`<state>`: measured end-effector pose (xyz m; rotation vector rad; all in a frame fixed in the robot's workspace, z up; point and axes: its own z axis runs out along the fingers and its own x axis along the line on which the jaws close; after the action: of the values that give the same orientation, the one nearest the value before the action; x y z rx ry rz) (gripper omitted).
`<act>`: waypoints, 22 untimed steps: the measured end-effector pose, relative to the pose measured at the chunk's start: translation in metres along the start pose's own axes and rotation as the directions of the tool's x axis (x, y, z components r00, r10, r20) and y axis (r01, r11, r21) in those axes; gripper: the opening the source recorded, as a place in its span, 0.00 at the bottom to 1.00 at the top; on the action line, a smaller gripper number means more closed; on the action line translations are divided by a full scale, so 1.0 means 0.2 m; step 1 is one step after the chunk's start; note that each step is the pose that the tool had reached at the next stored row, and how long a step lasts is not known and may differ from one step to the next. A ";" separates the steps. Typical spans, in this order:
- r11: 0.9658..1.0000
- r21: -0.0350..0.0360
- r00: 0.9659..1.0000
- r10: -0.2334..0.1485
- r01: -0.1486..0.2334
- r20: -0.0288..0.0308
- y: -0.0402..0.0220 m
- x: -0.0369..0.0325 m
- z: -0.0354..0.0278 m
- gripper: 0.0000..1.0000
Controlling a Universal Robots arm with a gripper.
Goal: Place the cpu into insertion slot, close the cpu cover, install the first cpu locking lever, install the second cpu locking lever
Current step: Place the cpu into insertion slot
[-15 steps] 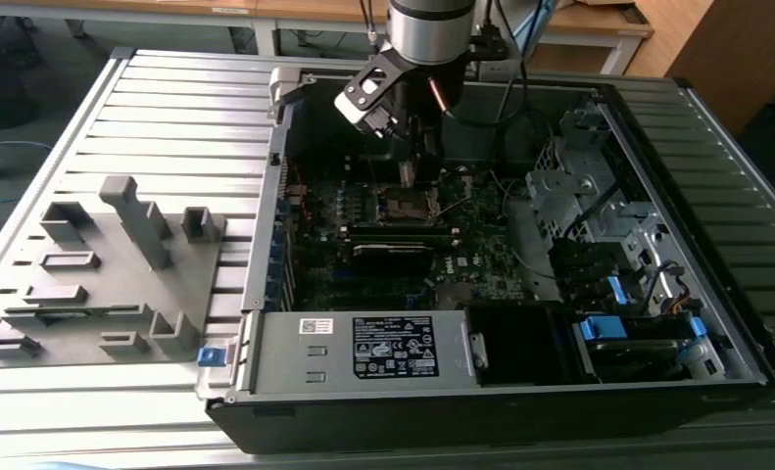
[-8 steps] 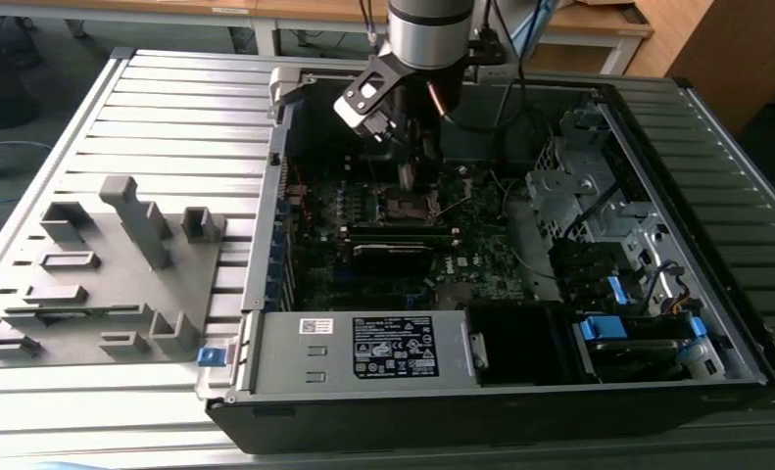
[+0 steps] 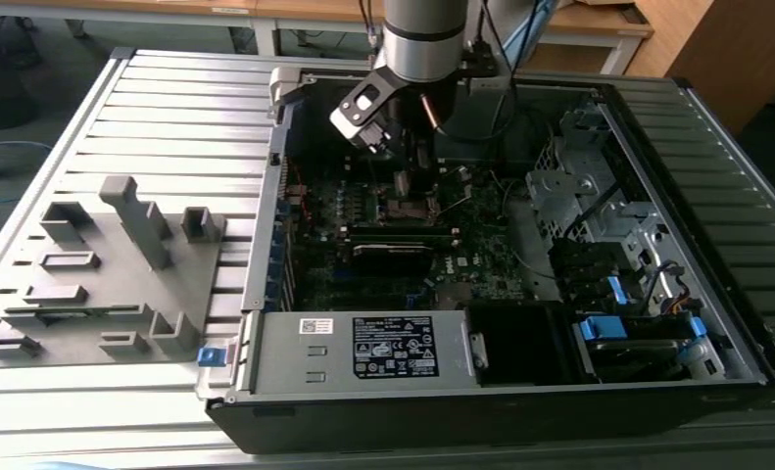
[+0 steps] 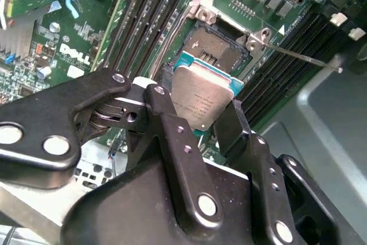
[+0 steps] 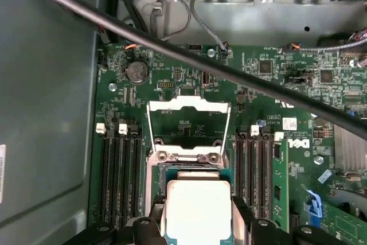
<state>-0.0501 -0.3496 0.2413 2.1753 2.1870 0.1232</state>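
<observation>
Since the hand (image 4: 198, 110) is clenched on two opposite edges of the cpu (image 4: 202, 100), the chip hangs metal top up just above the open socket (image 4: 217, 47), apparently kept level so it can drop in flat; I judge it not yet seated. Behind the socket, the cpu cover (image 5: 189, 105) stands swung up on its hinge, leaving the opening free. A locking lever (image 4: 298, 55) juts away from the socket's corner, unlatched, and memory slots (image 5: 117, 182) flank the socket on both sides.

Arm (image 3: 424, 39) hangs at 12 o'clock in exterior view, wrist pointing down; gripper (image 4: 198, 98) pinches the cpu (image 4: 202, 91) by opp. edges.
</observation>
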 end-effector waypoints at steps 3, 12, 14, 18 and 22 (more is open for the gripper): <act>1.000 0.000 1.000 0.000 0.000 -0.005 -0.001 0.001 0.011 0.54; 1.000 0.000 1.000 0.001 -0.001 -0.027 -0.003 0.001 0.026 0.54; 1.000 0.000 1.000 0.001 -0.001 -0.025 -0.006 0.001 0.043 0.54; 1.000 0.000 1.000 0.001 -0.001 -0.020 -0.010 0.000 0.073 0.54; 1.000 0.000 1.000 0.002 -0.002 -0.019 -0.016 0.000 0.076 0.54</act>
<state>-0.0518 -0.3493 0.2258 2.1850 2.1951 0.1451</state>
